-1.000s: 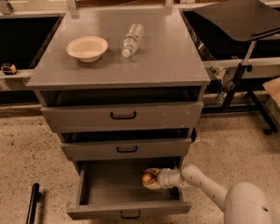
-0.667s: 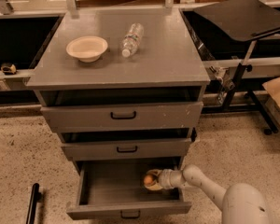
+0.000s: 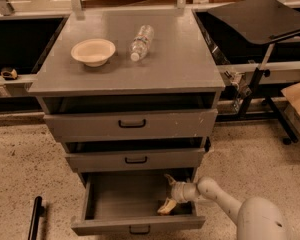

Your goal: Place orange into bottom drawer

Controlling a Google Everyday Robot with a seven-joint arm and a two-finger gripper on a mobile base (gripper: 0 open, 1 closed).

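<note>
You have free floor at the left of the bottom drawer [image 3: 115, 201]; the gripper [image 3: 167, 193], fingers spread, fills its right end; the middle drawer [image 3: 97, 160] overhangs its rear.

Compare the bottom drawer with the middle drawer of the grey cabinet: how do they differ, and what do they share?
The bottom drawer is pulled far out, its floor showing; the middle drawer sits almost shut, its inside hidden. The open claw reaches into the bottom drawer at its right side; nothing reaches into the middle drawer. Both are grey, each with a small dark handle on its front.
</note>
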